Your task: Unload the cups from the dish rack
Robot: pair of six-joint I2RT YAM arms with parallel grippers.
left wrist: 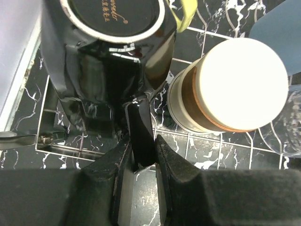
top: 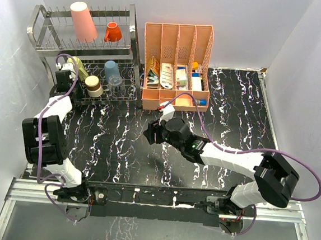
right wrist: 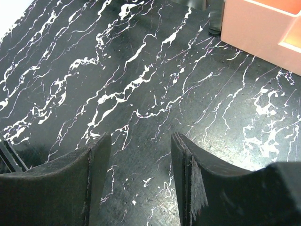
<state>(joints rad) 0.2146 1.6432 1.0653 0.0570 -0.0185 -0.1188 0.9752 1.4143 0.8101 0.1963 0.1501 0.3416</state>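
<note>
Upper left of the top view: the dish rack (top: 36,30), two tiers, on the black marbled surface (top: 118,150). On its upper tier, a pink tumbler (top: 83,21) and a small orange cup (top: 113,33), both mouth down. On the lower tier, a pale yellow mug (top: 75,65) toward the back, a brown cup (top: 93,86) with its cream base upward, a blue cup (top: 111,69) and, just in front of it, a clear glass (top: 115,82).

At the left end of the lower tier, the left pincer (top: 64,82). In its wrist view, fingers (left wrist: 167,165) clamped from both sides on the thin handle of the black mug (left wrist: 113,47). Mug in the upper left of that frame, base with gold lettering toward the camera, over the wire grid, just beside the brown cup.

Centre of the top view: the right pincer (top: 151,131), well apart from the rack, below the peach organizer (top: 176,65). Jaws apart, only bare surface between them.
</note>
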